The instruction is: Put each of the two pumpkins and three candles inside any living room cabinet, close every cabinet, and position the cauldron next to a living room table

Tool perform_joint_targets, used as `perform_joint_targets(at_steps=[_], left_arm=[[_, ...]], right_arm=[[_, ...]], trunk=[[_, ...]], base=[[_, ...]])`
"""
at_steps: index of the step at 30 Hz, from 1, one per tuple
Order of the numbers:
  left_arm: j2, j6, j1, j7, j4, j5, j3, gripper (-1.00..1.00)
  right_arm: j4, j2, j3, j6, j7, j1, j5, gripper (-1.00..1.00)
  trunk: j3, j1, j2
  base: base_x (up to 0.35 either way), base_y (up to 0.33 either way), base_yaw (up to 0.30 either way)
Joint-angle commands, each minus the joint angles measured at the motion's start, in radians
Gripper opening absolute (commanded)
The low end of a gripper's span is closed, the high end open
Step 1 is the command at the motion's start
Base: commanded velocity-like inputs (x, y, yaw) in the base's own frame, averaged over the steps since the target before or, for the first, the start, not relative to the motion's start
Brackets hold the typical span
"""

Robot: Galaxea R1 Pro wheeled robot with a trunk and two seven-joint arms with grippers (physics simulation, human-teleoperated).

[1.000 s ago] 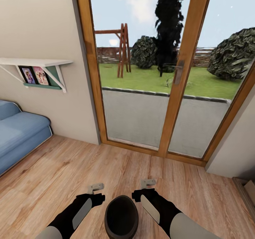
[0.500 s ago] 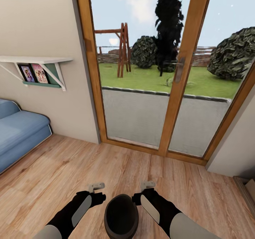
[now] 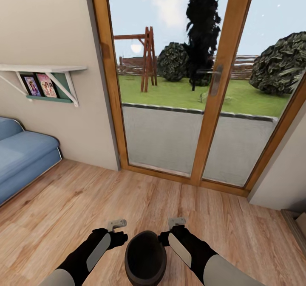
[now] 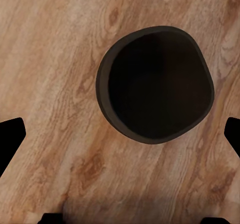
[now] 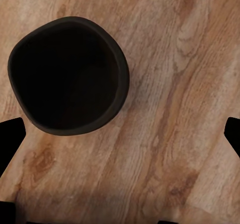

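The cauldron [image 3: 145, 258], a round black pot seen from above, sits low in the head view between my two arms over the wood floor. My left gripper [image 3: 117, 238] hangs just to its left and my right gripper [image 3: 168, 236] just to its right, both pointing down. In the left wrist view the cauldron [image 4: 156, 84] lies below, with the dark fingertips [image 4: 11, 134] far apart at the picture's edges. The right wrist view also looks down on the cauldron [image 5: 67, 74], between widely spread fingertips [image 5: 11, 134]. Neither gripper holds anything. Pumpkins, candles and the cabinet are out of view.
A tall wood-framed glass door [image 3: 212, 95] to a garden stands straight ahead. A blue sofa [image 3: 21, 154] sits at the left under a white wall shelf [image 3: 42, 71] with pictures. A low wooden piece [image 3: 297, 224] shows at the right edge. Wood floor [image 3: 85, 201] stretches between.
The whole view has shifted slightly, with the sofa and shelf sliding a little left, so the camera moved. Arms and cauldron keep the same places in the picture.
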Motion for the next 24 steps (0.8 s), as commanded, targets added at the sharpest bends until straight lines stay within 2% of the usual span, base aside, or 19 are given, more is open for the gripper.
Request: perform_joint_targets(at_steps=[1,6,11,24], left_arm=[[0.001,0.002,-0.001,0.009,-0.002,0.011,-0.006,1.0],[0.0,0.002,-0.001,0.009,-0.002,0.011,-0.006,1.0],[-0.002,0.002,-0.001,0.008,-0.001,0.012,-0.006,1.0],[-0.002,0.002,-0.001,-0.002,0.0,0.013,-0.007,1.0]], right_arm=[[-0.001,-0.001,0.006,0.002,-0.01,-0.001,-0.011,1.0],[-0.001,0.001,0.007,0.002,-0.009,-0.001,-0.012,1.0],[-0.001,0.016,0.007,0.001,-0.009,-0.001,-0.012,1.0],[-0.001,0.017,0.007,0.0,-0.008,-0.001,-0.012,1.0]], trunk=[[-0.004,0.004,-0.008],[-0.02,0.023,-0.043],[-0.036,0.042,-0.078],[-0.076,0.092,-0.169]], base=[[0.0,0.0,0.0],[0.0,0.0,0.0],[0.0,0.0,0.0],[0.0,0.0,0.0]])
